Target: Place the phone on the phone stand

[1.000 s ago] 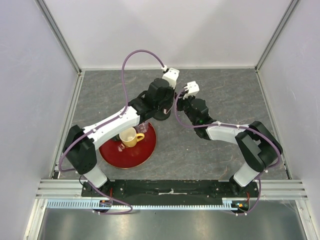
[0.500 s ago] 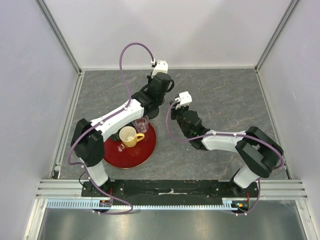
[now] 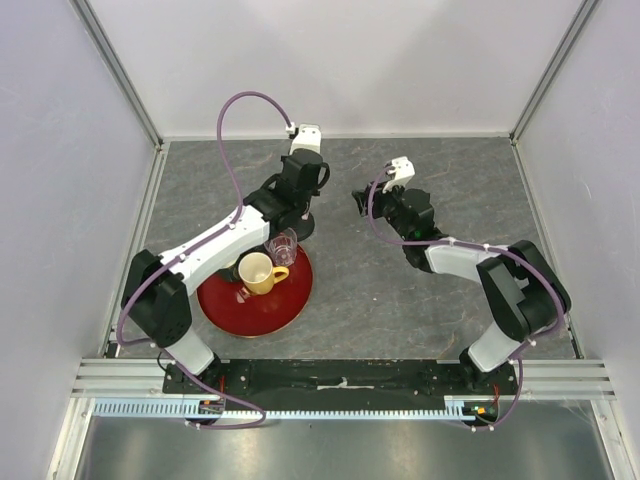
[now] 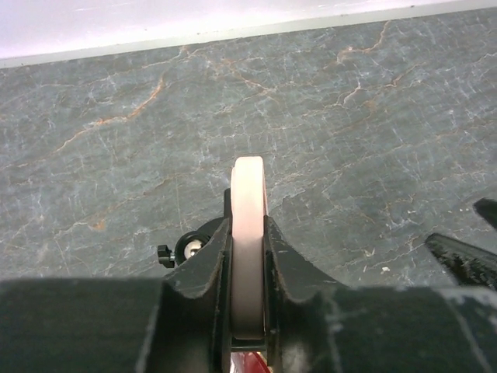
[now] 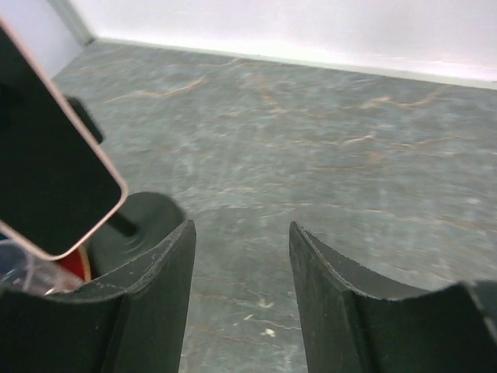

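Observation:
The phone [image 4: 248, 186] shows edge-on in the left wrist view as a pink rim, with my left gripper [image 4: 248, 225] shut on its two faces. From the right wrist view the phone [image 5: 46, 171] has a black screen and leans above the phone stand [image 5: 144, 221], whose black disc base rests on the table. The stand's knob [image 4: 164, 252] peeks out beside my left fingers. Seen from above, my left gripper [image 3: 300, 203] covers the phone over the stand's base [image 3: 305, 230]. My right gripper [image 5: 242, 227] is open and holds nothing, a short way right of the stand [image 3: 359, 201].
A red round tray [image 3: 270, 310] lies just in front of the stand, with a yellow mug [image 3: 258, 273] and a clear glass [image 3: 283, 247] on it. Grey stone tabletop stretches around, bounded by white walls.
My right gripper has opened. The left arm has shifted left and toward the back with the phone.

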